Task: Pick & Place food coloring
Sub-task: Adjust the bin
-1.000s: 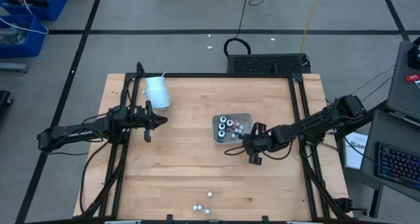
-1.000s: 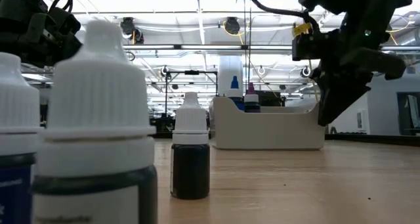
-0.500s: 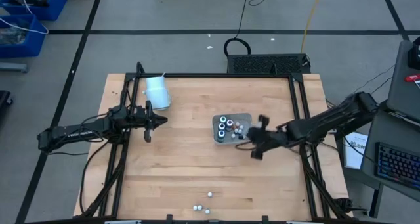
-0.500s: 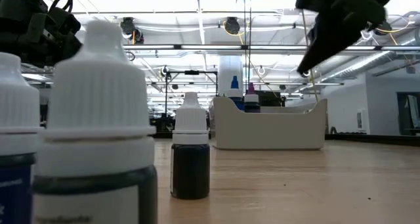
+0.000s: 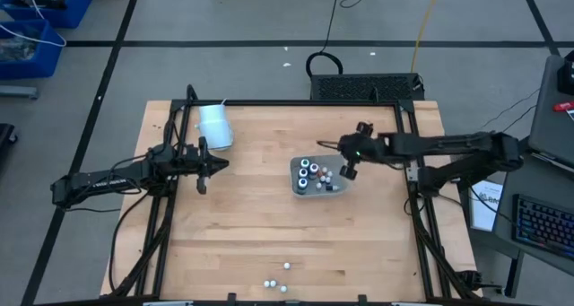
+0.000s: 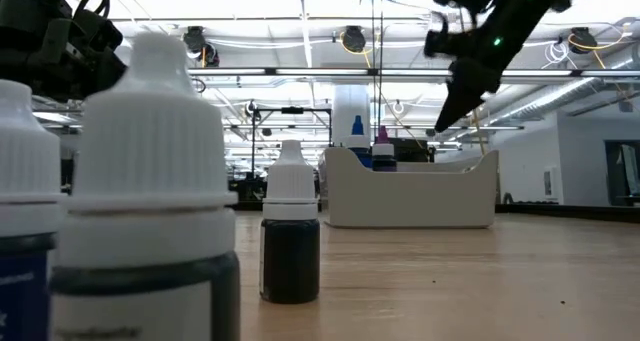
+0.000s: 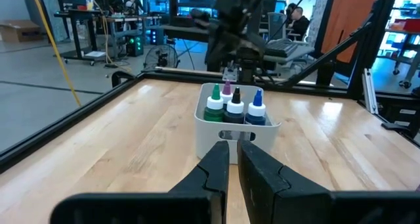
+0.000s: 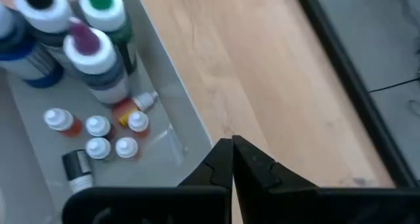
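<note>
From the high view the tray (image 5: pixel 319 177) sits near mid-table, a bit right of center, with the four big food coloring bottles (image 5: pixel 308 173) standing in it, but the tiny bottles beside them are just specks from up there. The right wrist view sorts that out: small white-capped bottles (image 8: pixel 98 127), some orange-red, lie loose on the tray floor next to the big ones.

The right gripper (image 5: pixel 349 169) hangs above the tray's far right corner, fingers pressed together, holding nothing. The left gripper (image 5: pixel 203 172) waits near the table's left edge by the pale cup (image 5: pixel 215 126), fingers also together.

Four more small bottles (image 5: pixel 276 281) stand by the near edge; the low view crops two of them, so their colors are probably dark but hard to call. Plenty of bare wood lies between them and the tray.
</note>
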